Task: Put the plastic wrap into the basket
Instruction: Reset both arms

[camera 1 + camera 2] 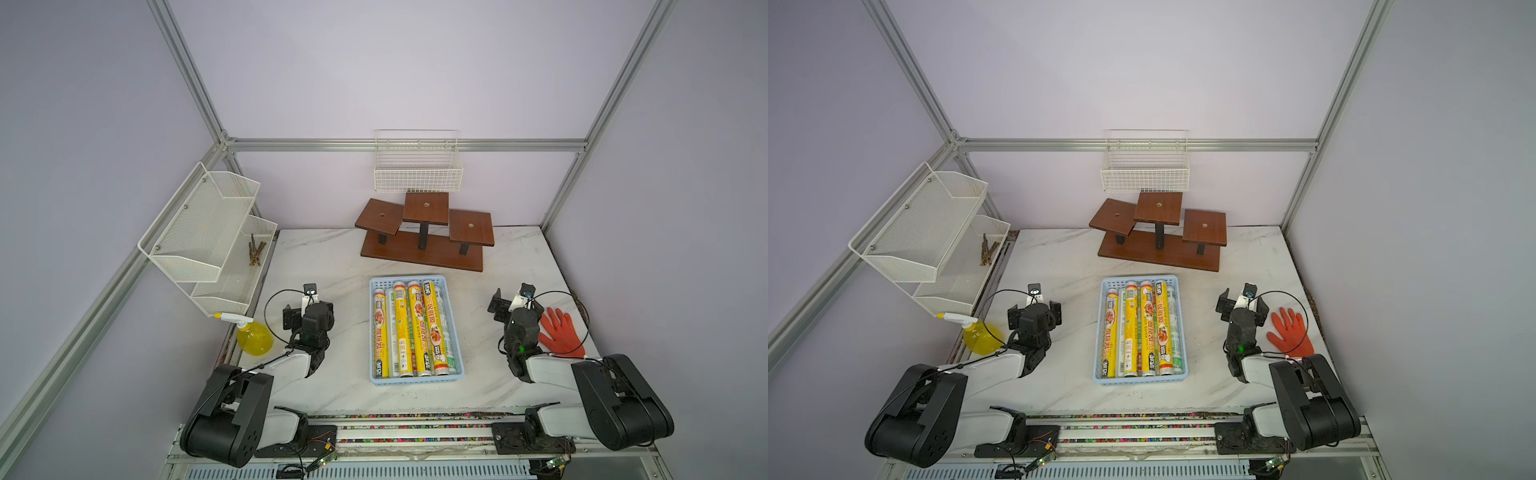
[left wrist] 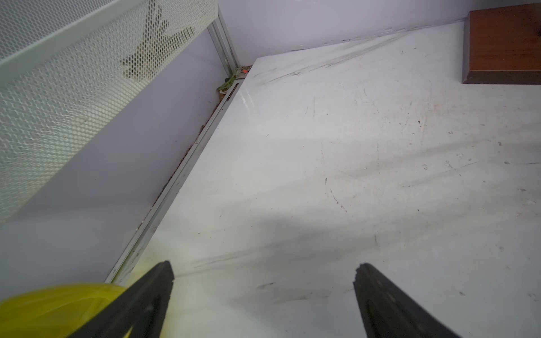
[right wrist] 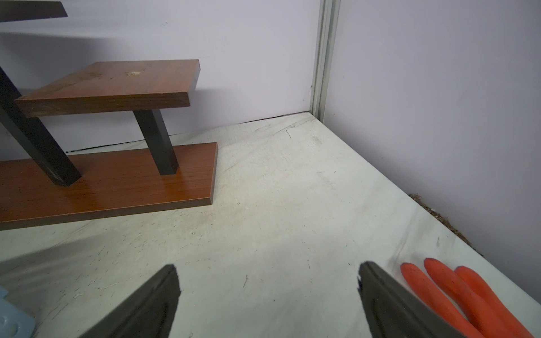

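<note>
So, all the plastic wrap (image 1: 411, 328) rolls lie side by side inside the basket (image 1: 415, 380), which sits flat in the middle of the surface (image 1: 332, 257). Each roll points from front to back. The left hand (image 1: 309, 311) is on one side of the basket and the right hand (image 1: 517, 305) is on the other side, both well apart from it. Both arms are folded up, with the elbows bent near the front edge and the hands reaching forward, pointing at the back wall. The left hand's fingers (image 2: 152, 292) are spread wide with only bare surface between them. The right hand's fingers (image 3: 389, 298) are spread wide too, and hold nothing. A yellow spray bottle (image 1: 254, 338) stands just beside the left hand. An orange glove (image 1: 561, 332) lies flat just beside the right hand. A brown wooden stand (image 1: 424, 241) is behind the basket, by the back wall.
</note>
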Robot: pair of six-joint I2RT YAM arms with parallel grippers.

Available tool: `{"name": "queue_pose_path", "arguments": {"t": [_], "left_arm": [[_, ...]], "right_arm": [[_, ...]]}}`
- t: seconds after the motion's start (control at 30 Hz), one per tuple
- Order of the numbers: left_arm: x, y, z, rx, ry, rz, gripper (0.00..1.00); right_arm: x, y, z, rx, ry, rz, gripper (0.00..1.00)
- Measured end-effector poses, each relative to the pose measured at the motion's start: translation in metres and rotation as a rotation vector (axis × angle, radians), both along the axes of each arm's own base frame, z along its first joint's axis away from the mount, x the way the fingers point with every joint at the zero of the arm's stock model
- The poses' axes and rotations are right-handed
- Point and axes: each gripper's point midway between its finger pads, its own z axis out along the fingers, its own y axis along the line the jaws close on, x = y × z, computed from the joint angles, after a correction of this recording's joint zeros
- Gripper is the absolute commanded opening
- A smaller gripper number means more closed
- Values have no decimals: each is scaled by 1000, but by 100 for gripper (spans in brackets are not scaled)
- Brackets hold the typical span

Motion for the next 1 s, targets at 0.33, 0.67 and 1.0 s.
{"name": "queue_pose_path", "arguments": {"t": [0.33,0.67,1.0], "left_arm": [[28,4,0,-22,-118,-60,100],[23,18,-10,-83,-169,-73,100],[40,28,-4,-142,-169,-55,100]], "right_arm": [[-2,7,-23,-46,-26,39,99],[12,9,-4,-42,-81,31,99],[24,1,-6,-25,-52,51,99]]}}
